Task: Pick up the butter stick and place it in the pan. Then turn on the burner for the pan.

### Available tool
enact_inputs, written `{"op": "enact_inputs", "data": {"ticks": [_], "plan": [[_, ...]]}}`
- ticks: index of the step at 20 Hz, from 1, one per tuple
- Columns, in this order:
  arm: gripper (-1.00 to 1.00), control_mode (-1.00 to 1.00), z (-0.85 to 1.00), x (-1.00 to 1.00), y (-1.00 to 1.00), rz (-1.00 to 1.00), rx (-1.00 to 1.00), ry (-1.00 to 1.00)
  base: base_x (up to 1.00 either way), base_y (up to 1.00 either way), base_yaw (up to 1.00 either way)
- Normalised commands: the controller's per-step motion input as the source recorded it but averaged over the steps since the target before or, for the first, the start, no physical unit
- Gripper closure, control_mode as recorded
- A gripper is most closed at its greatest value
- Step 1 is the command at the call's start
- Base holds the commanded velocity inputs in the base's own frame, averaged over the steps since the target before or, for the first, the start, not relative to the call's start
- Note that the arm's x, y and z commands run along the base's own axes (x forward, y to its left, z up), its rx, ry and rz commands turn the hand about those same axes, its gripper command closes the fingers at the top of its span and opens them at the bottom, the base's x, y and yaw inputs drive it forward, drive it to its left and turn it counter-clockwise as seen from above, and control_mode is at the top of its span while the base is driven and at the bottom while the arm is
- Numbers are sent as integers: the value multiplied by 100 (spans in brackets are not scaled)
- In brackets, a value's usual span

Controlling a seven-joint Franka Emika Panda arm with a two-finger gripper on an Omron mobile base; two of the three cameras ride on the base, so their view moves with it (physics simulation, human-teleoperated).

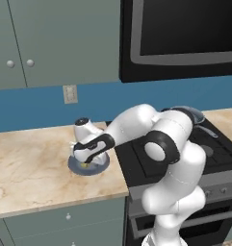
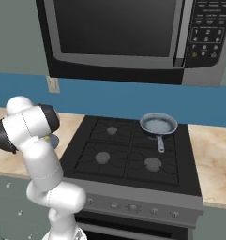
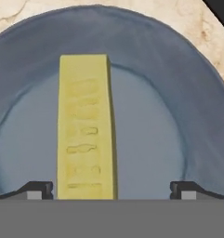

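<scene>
You see a dark blue-grey plate (image 3: 197, 116) on the marble table (image 1: 31, 163), a black microwave (image 2: 124, 37) above the stove (image 2: 133, 154), and grey-green cabinets (image 1: 55, 38).

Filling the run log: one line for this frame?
phase: pre-grasp | gripper: open, low over butter on plate | pan: empty, on stove

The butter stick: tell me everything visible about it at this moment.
The butter stick is a pale-yellow rectangular bar with faint embossed marks along its top face. It lies flat on a blue-grey plate on the marble counter, left of the stove. The open fingers reach down on either side of it, the left one close beside it, neither visibly gripping.
</scene>
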Motion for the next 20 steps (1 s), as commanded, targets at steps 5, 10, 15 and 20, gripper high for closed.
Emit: {"op": "enact_inputs", "data": {"ticks": [5,10,15,20], "plan": [[-100,-100,-26,2,0,0,2,0,0,0,0],[100,-100,-28,1,0,0,1,0,0,0,0],[100,-100,-10,0,0,0,0,2,0,0,0],[100,-100,-4,-12,-30,0,1,-14,0,0,0]]}}
